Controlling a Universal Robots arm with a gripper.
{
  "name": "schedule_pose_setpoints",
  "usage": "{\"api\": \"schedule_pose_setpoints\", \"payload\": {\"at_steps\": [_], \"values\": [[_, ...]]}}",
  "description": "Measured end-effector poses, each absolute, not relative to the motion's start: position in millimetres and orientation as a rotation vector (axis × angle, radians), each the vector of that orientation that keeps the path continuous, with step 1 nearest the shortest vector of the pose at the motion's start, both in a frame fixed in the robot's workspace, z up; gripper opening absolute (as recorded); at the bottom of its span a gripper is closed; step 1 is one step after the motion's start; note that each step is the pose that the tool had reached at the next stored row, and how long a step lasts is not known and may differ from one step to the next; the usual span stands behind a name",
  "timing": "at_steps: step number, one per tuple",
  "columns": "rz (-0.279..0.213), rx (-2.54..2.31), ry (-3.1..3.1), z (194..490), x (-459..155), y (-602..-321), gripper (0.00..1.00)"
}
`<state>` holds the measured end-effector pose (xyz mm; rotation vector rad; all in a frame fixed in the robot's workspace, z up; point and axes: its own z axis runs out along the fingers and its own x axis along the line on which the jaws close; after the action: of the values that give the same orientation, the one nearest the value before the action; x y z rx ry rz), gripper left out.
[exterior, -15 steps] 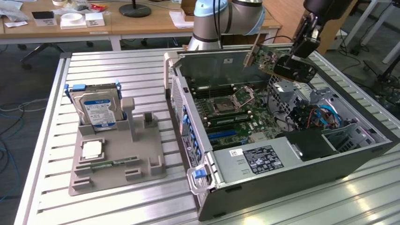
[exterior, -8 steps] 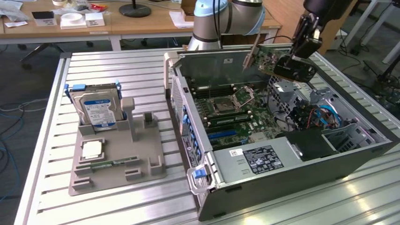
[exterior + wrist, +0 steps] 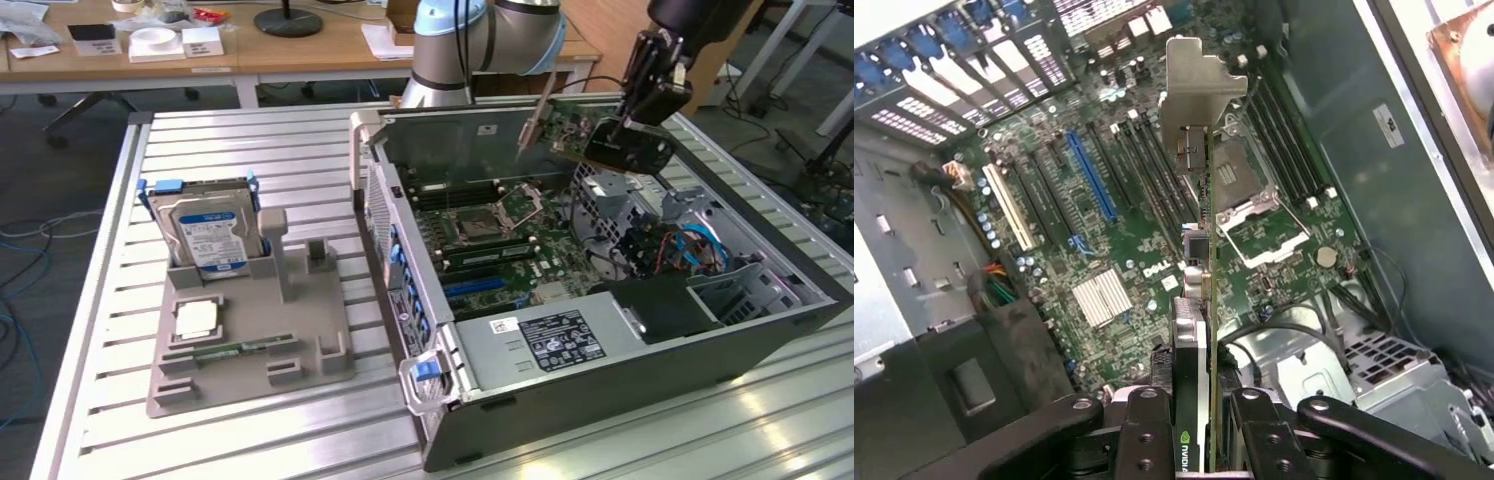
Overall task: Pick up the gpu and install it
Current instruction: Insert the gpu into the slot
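Ribbed metal table bears an open computer case; upper right in the exterior view, the gripper clamps the gpu edge-on above the motherboard, where slight tilt might jam it beside its slot.

Gripper downward, in firm grasp

A metal table of ribbed silver slats (the ribs run from side to side in the exterior view) carries two things. A grey moulded holder lies flat toward the exterior view's left. Just beside it, toward the right, an open computer case lies on its side.
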<state>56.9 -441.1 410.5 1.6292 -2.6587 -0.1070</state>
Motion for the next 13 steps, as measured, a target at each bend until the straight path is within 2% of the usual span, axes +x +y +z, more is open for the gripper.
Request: {"api": "schedule_pose_setpoints", "payload": {"at_steps": [13], "values": [[-0.105, 1.772, -2.561, 409.7, 56.9, -441.0, 0.27]]}}
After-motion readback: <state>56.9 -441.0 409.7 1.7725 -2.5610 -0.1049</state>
